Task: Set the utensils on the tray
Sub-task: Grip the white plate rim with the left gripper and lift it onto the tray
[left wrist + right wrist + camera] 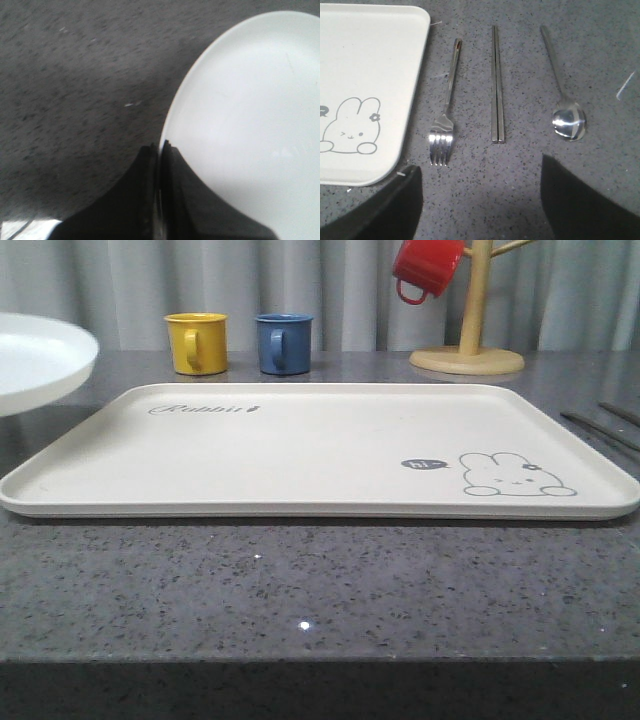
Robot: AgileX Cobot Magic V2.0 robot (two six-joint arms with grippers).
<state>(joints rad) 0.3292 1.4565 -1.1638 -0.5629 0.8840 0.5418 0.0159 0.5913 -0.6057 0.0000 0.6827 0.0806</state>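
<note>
Countertop [300, 580] of speckled grey stone

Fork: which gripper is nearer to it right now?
Right. The right gripper hangs open well above the fork, which lies on the counter beside the tray. The left gripper is shut over the white plate's edge.

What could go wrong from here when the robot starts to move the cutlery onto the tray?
1. The fork, the pair of chopsticks and the spoon lie flat on the counter, so the open right gripper may slip off or push them.
2. The fork lies close beside the tray; a pushed fork could catch its raised rim.
3. The shut left gripper is at the edge of the white plate and could knock it.
</note>
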